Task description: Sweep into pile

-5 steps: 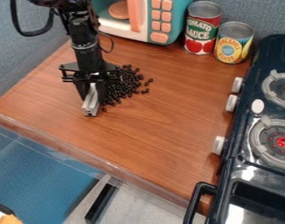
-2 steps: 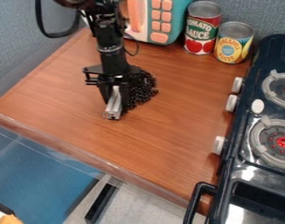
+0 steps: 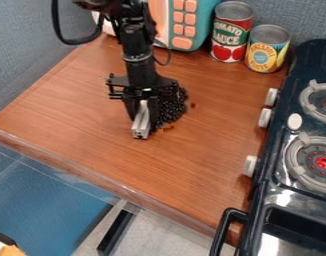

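My black gripper hangs low over the wooden counter, left of its middle. Between its fingers is a pale grey bar-like piece, held lengthwise with its near end low at the counter, and the fingers are shut on it. Against the right side of the gripper lie the small black beans, bunched close together; part of them is hidden behind the gripper. A few brownish bits show at the bunch's lower right edge.
A toy microwave stands at the back, with a tomato sauce can and a pineapple can to its right. The dark toy stove lines the right side. The counter's front edge slants across the lower left.
The gripper has moved right with the grey piece and slightly toward the front. The beans, more scattered before, have shifted right and now lie in a tighter bunch.
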`<state>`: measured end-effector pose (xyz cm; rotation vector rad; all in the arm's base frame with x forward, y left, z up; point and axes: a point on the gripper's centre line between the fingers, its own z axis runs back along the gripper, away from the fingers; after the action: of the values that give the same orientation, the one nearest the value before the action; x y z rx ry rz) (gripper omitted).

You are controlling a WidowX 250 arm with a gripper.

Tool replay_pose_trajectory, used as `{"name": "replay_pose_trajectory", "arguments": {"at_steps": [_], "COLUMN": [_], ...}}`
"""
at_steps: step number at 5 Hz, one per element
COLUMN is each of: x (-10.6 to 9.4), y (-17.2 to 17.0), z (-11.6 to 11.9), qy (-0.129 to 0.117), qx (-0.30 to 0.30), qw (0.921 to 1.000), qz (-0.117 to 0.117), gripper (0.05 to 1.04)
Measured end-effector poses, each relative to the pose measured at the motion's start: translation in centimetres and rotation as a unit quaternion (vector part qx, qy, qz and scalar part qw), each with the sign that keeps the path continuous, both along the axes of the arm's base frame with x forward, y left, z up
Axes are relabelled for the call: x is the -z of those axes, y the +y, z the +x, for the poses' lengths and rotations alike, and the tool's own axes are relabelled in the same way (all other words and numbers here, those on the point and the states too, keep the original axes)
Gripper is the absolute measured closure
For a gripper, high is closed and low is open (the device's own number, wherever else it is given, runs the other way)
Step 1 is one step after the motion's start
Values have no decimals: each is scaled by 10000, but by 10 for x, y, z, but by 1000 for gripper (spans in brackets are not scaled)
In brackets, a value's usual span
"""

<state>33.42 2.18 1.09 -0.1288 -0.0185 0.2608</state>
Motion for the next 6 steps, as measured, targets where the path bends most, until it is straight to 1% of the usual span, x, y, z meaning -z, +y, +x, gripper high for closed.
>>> {"name": "replay_pose_trajectory", "arguments": {"at_steps": [1, 2, 3, 4, 5, 6], "x": [-20, -51, -85, -101, -82, -62], "y": [-8, 7, 30, 71, 107, 143], "z": [3, 6, 7, 3, 4, 7], "qy": [-160, -428, -720, -790, -629, -464], "qx": [78, 3, -148, -274, 39, 200], "qw": [9997, 9986, 9962, 9958, 9980, 9974], "qz": [-164, -323, -475, -382, 57, 512], "gripper": [698, 698, 698, 698, 698, 698]}}
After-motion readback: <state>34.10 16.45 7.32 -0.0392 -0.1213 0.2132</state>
